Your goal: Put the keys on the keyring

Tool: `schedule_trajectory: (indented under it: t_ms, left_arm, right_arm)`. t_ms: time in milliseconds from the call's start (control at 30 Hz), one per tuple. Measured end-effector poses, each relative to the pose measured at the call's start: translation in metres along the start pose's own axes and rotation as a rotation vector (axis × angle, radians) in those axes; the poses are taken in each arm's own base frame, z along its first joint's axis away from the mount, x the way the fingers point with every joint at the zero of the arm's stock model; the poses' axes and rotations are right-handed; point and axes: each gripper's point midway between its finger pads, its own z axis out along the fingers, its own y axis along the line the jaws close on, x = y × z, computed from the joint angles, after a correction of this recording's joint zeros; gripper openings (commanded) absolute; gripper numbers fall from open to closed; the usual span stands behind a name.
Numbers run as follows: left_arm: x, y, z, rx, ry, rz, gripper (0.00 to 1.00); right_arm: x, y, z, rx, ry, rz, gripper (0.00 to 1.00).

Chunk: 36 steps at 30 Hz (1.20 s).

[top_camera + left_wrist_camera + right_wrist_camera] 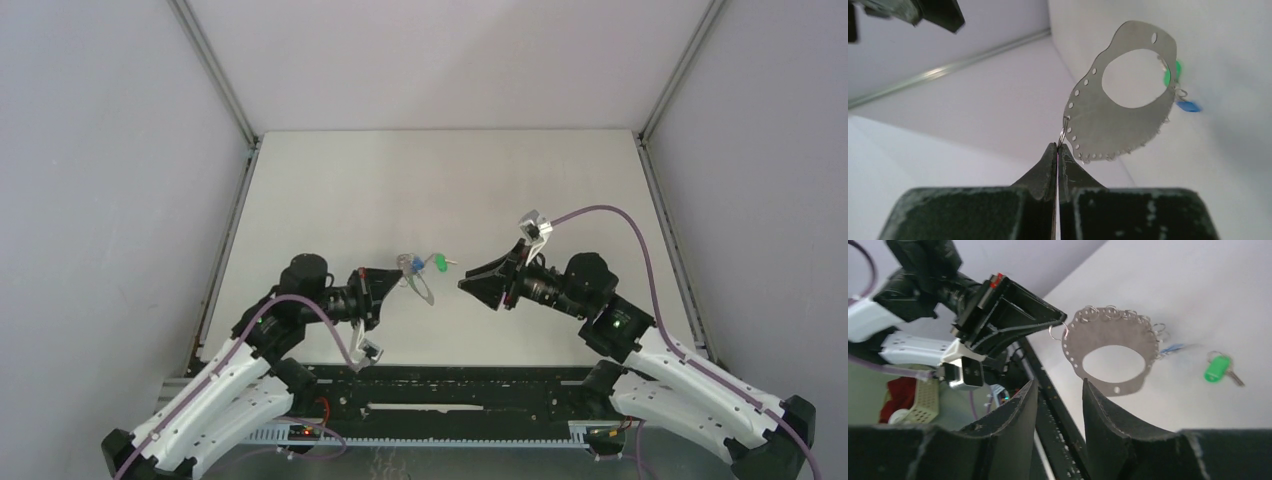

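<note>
White table (450, 180), grey walls (100, 200) on three sides, metal rails (231, 230) along its left and right edges, green key (1219, 368) hanging in the air near the middle, silver blade showing beyond the plastic head.

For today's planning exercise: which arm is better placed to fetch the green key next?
Right: the right gripper is open and empty; the left gripper is shut on a keyring loop, holding it up. The green key hangs with it.
</note>
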Motion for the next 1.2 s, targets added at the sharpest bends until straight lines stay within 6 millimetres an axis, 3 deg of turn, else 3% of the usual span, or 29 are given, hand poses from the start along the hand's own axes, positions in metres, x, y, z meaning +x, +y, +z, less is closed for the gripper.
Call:
schedule_trajectory:
  t_ms: [200,467,733,933,1200]
  left_arm:
    - [-0.025,0.025,-0.011,-0.114,-0.086,0.104,0.00]
    - [-0.044,0.036,-0.008,-0.172,-0.198,0.131,0.00]
    - [-0.058,0.060,-0.018,-0.232,-0.281,0.154,0.00]
    - [-0.064,0.078,-0.024,-0.268,-0.323,0.173,0.00]
    - [-0.070,0.082,-0.024,-0.282,-0.362,0.175,0.00]
  right_arm:
    - [-0.017,0.024,0.001,-0.126,0.034,0.025,0.50]
    - [-0.010,0.052,0.009,-0.298,0.179,0.110,0.51]
    - [-0.005,0.064,0.012,-0.383,0.241,0.167,0.52]
    - [-0.006,0.069,0.024,-0.419,0.268,0.185,0.51]
    - [-0.004,0.078,0.036,-0.458,0.287,0.220,0.50]
